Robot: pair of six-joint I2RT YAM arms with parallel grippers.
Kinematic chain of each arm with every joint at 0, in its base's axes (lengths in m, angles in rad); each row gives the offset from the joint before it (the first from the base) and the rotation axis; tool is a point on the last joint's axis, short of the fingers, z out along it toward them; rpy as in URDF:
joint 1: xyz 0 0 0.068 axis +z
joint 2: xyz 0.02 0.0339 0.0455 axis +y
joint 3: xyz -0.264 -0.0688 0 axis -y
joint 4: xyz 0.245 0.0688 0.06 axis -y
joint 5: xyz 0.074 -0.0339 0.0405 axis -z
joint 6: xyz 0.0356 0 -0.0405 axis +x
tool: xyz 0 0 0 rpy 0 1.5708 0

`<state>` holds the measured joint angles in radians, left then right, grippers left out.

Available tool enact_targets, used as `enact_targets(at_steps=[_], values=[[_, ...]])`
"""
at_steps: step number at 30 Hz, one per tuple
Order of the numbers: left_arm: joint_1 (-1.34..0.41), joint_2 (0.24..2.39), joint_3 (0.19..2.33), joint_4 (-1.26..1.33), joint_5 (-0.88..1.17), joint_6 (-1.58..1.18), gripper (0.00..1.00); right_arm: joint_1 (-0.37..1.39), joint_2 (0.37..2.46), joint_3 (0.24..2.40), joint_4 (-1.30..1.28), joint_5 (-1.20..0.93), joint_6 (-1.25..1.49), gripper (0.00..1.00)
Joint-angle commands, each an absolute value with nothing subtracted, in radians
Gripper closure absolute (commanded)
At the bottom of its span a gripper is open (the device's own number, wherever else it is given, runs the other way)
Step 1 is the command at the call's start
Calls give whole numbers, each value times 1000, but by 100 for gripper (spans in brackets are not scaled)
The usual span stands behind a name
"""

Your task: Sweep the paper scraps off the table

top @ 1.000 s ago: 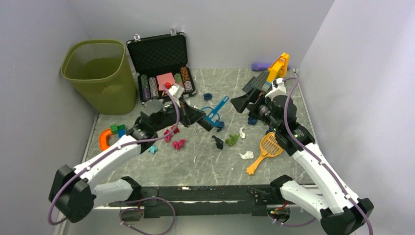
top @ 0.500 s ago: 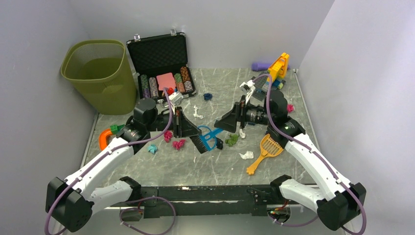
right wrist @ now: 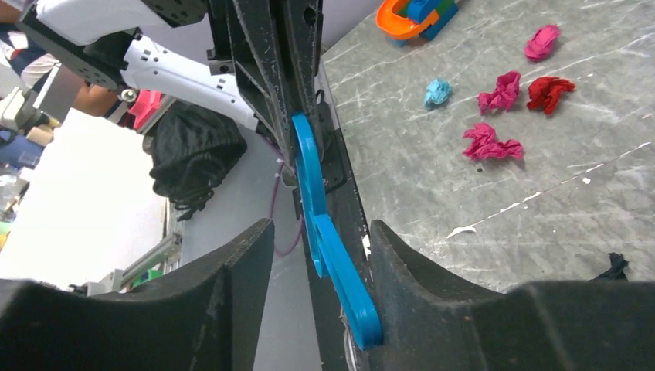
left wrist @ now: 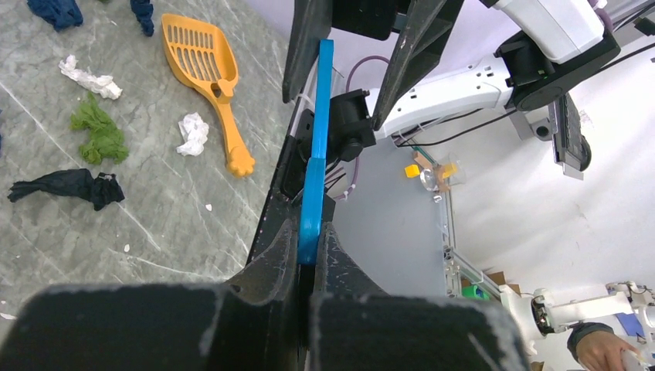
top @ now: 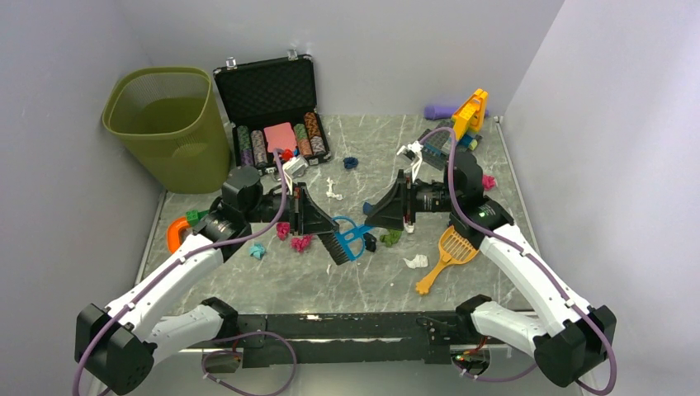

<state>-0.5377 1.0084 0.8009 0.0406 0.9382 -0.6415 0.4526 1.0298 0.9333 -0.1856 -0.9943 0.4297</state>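
Paper scraps lie around the middle of the table (top: pixel 347 285): pink wads (top: pixel 300 242), a cyan one (top: pixel 258 250), green (top: pixel 390 237), black (top: pixel 371 242) and white (top: pixel 415 261). My left gripper (top: pixel 309 213) is shut on a blue brush (top: pixel 351 235), its handle pinched between the jaws (left wrist: pixel 310 232). My right gripper (top: pixel 386 210) faces it from the right. Its jaws straddle the free end of the brush handle (right wrist: pixel 332 263) and stand apart, a gap showing on one side (right wrist: pixel 320 232). Pink and red scraps (right wrist: pixel 488 143) lie beyond.
A green waste basket (top: pixel 169 124) stands at the back left beside an open black case of poker chips (top: pixel 276 107). An orange scoop (top: pixel 450 247) lies right of centre. Toy bricks and a yellow toy (top: pixel 469 111) sit at the back right, an orange ring (top: pixel 175 233) at the left edge.
Both arms swung in toward the table's middle. The left brought the brush toward the front; the right came up to the brush handle and its jaws narrowed around it.
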Motion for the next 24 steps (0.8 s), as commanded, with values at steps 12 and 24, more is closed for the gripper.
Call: enact_targets(at_steps=[12, 24], values=[[-529, 996, 824, 89, 975, -661, 100, 457, 1025, 896, -157, -1044, 409, 53], [-529, 1009, 820, 129, 995, -682, 100, 470, 1037, 893, -132, -1051, 423, 70]])
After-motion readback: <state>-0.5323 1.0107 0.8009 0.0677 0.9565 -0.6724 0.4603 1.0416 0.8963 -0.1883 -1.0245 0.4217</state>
